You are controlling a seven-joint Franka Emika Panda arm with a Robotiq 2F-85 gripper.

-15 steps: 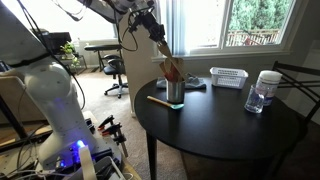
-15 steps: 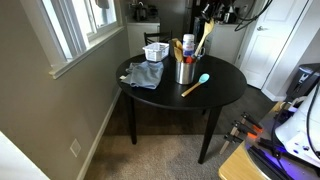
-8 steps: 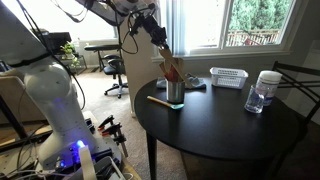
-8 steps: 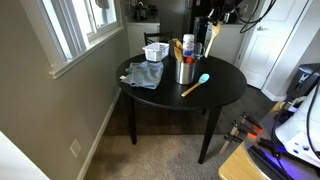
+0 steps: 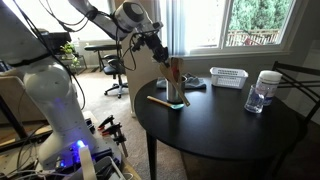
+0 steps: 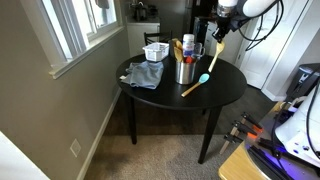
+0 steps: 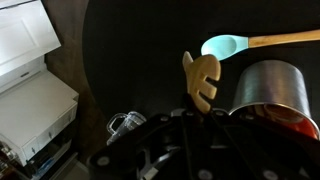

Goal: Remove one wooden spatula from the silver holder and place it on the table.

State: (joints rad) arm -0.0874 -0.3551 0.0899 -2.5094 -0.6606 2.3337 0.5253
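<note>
My gripper (image 5: pixel 160 50) is shut on the head of the pale wooden spatula (image 5: pixel 172 72), which hangs handle down, out of the silver holder (image 5: pixel 176 93) and just beside it. In an exterior view the gripper (image 6: pixel 219 32) holds the spatula (image 6: pixel 213 60) above the black table (image 6: pixel 228 85), to the side of the holder (image 6: pixel 185 72). In the wrist view the spatula's slotted head (image 7: pixel 201 80) sticks out past my jaws (image 7: pixel 200 112), next to the holder (image 7: pixel 268 92). Browner wooden utensils still stand in the holder.
A thin wooden utensil with a greenish end (image 6: pixel 196 84) lies on the table beside the holder; it also shows in the wrist view (image 7: pixel 228 45). A white slotted basket (image 5: pixel 229 77), a clear water bottle (image 5: pixel 262 90) and a grey-blue cloth (image 6: pixel 145 73) sit on the table (image 5: pixel 220 135).
My gripper has moved down and sideways away from the holder, carrying the spatula, which is now clear of the holder.
</note>
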